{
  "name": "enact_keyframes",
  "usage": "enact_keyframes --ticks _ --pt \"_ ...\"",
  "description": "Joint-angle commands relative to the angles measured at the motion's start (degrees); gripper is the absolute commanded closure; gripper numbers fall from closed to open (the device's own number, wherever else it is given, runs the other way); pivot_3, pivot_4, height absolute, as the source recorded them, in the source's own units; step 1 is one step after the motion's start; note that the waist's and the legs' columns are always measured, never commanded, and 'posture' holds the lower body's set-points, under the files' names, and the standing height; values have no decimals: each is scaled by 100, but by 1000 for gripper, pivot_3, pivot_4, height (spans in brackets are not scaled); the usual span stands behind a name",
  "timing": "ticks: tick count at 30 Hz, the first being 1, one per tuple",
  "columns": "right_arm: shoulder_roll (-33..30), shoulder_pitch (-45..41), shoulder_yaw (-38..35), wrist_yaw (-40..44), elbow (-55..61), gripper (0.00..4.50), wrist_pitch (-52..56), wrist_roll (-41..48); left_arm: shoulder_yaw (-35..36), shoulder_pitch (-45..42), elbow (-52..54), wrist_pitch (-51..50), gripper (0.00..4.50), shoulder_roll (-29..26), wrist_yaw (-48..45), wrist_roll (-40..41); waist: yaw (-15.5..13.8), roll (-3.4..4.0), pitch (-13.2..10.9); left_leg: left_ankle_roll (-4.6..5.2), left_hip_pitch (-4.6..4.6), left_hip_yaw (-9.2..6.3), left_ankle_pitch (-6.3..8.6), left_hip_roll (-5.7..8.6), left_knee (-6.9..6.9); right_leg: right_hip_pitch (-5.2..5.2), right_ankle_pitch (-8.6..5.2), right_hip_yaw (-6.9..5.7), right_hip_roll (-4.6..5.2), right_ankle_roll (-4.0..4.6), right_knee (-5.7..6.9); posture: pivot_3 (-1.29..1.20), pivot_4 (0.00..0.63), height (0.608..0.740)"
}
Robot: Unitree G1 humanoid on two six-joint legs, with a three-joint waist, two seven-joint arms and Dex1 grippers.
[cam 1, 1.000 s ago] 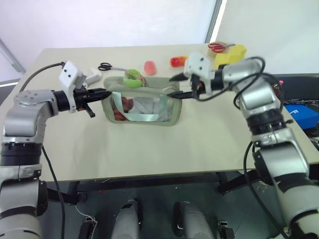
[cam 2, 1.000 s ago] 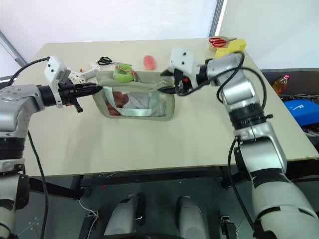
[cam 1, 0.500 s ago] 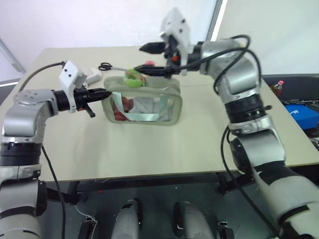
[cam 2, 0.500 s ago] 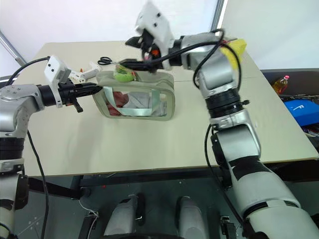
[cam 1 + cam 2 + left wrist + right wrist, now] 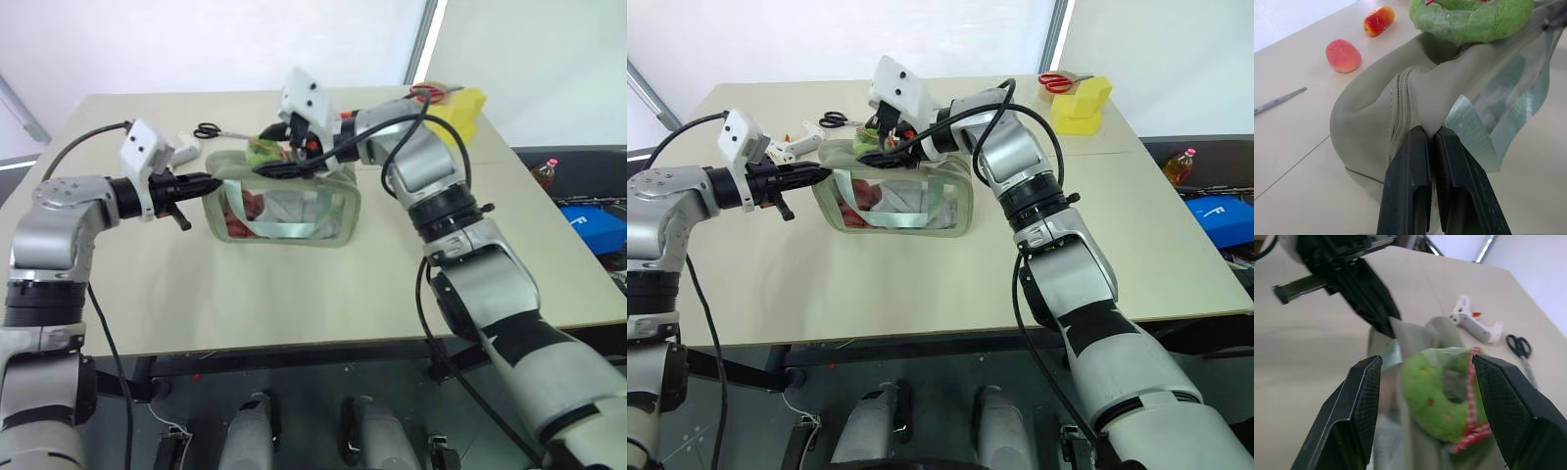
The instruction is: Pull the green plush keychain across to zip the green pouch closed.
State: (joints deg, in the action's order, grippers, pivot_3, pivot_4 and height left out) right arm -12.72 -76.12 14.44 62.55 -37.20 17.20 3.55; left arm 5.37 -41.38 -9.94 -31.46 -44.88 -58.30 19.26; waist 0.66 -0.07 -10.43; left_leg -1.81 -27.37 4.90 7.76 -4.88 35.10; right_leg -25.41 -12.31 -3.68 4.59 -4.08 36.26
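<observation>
The green pouch (image 5: 284, 211) stands upright on the table, its clear window showing red and grey contents and a pale teal strap. My left gripper (image 5: 201, 182) is shut on the pouch's left end, pinching the sage fabric beside the zipper (image 5: 1400, 112). The green plush keychain (image 5: 261, 149) sits on the pouch's top near that left end. My right gripper (image 5: 1426, 361) reaches in from the right over the pouch top. It is open, with one finger (image 5: 1364, 401) on each side of the keychain (image 5: 1442, 401) and a gap between them and the plush.
Black scissors (image 5: 207, 130) and a white glue gun (image 5: 182, 151) lie behind the pouch's left end. A pink lump (image 5: 1343, 55) and a red-and-yellow plush (image 5: 1378, 19) lie further back. A yellow block (image 5: 456, 103) with red scissors sits at the far right corner.
My right gripper has swung left from the pouch's right end, over its top, and come down around the keychain. The left gripper has kept its pinch and stayed still.
</observation>
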Motion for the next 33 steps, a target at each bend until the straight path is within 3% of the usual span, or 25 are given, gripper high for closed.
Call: enact_keyframes --ticks 1,4,6,8,11,21,33 --pt "23 -57 -28 154 267 1456 154 78 -4 -101 90 90 4500 -5 -10 20 1 0 0 0 0 0 0 0 0 0 0 0 0 0 0 0 150 740" --pt "40 -69 -24 157 197 1456 145 20 -13 -118 67 106 4500 6 -9 16 3 0 0 0 0 0 0 0 -1 0 0 0 0 0 0 0 150 740" --pt "49 -94 -62 109 94 2024 230 12 -19 -125 60 117 4500 13 -3 14 5 0 0 0 0 0 0 0 -1 -1 1 0 0 -1 0 0 150 740" --pt "39 -94 -62 106 58 2821 271 -5 -15 -115 76 120 4500 10 -3 17 0 0 0 0 0 0 0 0 -1 -1 0 0 0 1 0 0 150 740" --pt "18 -88 -85 102 57 4368 306 5 -25 -122 72 131 4500 21 4 6 3 0 0 -1 0 0 0 0 0 -1 -1 0 0 2 0 0 150 740" --pt "-533 -48 -300 25 291 4453 438 30 -48 -176 -32 210 4500 75 7 -38 -13 0 0 -1 -1 0 1 0 0 0 -2 0 2 3 -1 0 150 740" --pt "-2194 541 -769 -229 2081 4453 1521 24 -67 -158 -57 224 4500 65 -41 -49 -18 0 0 -1 -2 1 2 2 -2 -2 -3 0 7 6 -10 0 150 740"
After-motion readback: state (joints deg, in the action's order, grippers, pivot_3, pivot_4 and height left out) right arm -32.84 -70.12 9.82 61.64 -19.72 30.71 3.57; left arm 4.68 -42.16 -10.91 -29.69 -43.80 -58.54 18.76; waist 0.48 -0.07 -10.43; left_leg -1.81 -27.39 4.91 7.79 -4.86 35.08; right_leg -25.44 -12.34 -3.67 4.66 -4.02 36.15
